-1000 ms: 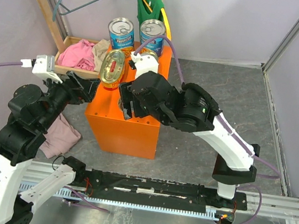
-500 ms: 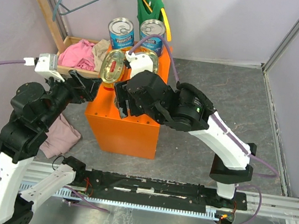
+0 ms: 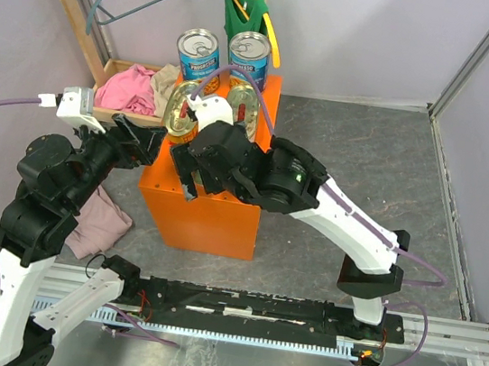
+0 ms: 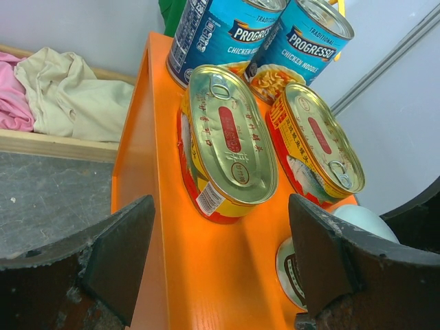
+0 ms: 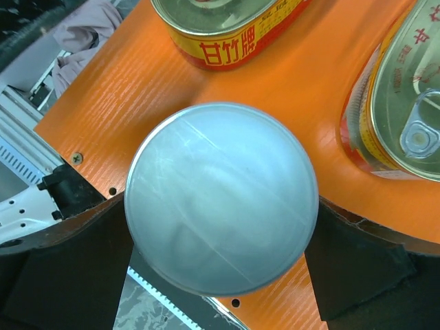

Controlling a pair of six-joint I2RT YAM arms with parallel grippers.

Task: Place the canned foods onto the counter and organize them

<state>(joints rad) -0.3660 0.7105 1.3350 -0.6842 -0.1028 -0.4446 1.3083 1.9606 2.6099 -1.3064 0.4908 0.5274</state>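
Note:
Two tall blue-labelled cans (image 3: 198, 54) (image 3: 249, 54) stand at the far end of the orange counter (image 3: 213, 215). Two flat oval yellow-red tins (image 3: 183, 106) (image 3: 241, 108) lie in front of them; all show in the left wrist view, with the left tin (image 4: 227, 141) ahead of the jaws. My right gripper (image 3: 193, 174) is open around a small white-lidded can (image 5: 221, 198) over the counter's near left corner. That can shows partly in the left wrist view (image 4: 361, 221). My left gripper (image 4: 220, 275) is open and empty at the counter's left edge (image 4: 141, 179). I cannot make out a second small can.
A wooden tray (image 3: 108, 114) with pink and beige clothes sits left of the counter. A pinkish cloth (image 3: 98, 222) lies on the floor by the left arm. A green-yellow bag (image 3: 242, 5) stands behind the cans. The rail (image 3: 235, 314) runs along the near edge.
My right arm has swung left and nearer, uncovering the right oval tin. My left arm has hardly moved.

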